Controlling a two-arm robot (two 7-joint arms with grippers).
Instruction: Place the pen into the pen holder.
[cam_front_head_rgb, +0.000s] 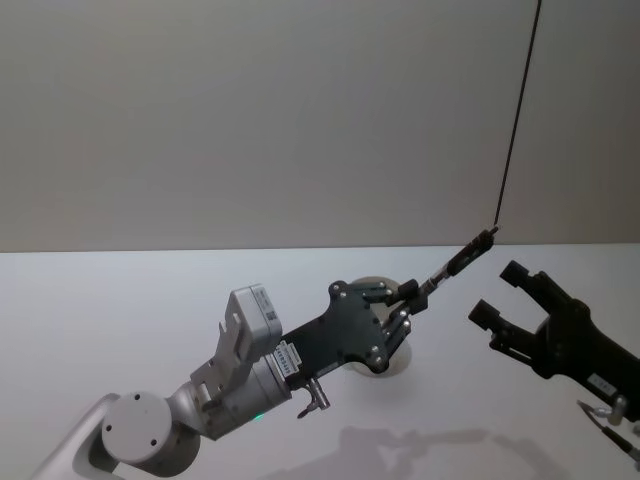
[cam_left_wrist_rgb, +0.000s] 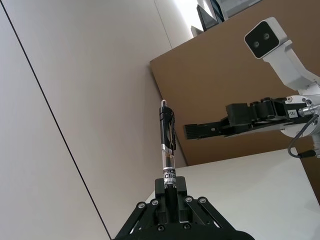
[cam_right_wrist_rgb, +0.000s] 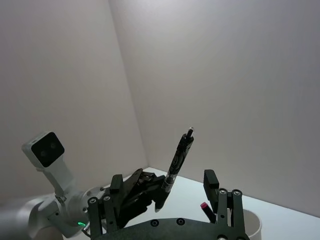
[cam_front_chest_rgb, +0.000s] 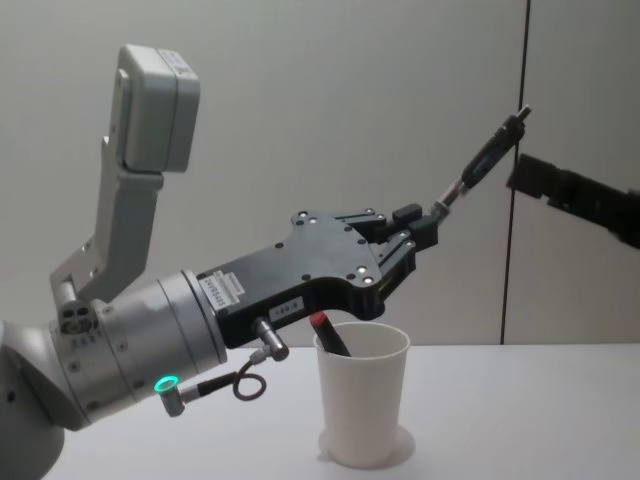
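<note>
Left claw (cam_front_head_rgb: 408, 300) grips the pen (cam_front_head_rgb: 455, 262), tilted above the cup (cam_front_chest_rgb: 362, 400); right claw (cam_front_head_rgb: 497, 292) wide open nearby. Dropping in remains.

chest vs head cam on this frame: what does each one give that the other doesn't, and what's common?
Chest: the cup seen whole from the side, upright, with a red-tipped item leaning inside it. Head: the right gripper with its two fingers spread open and empty, near the pen's top end. Both: the left gripper above the cup, shut on the tilted pen.
</note>
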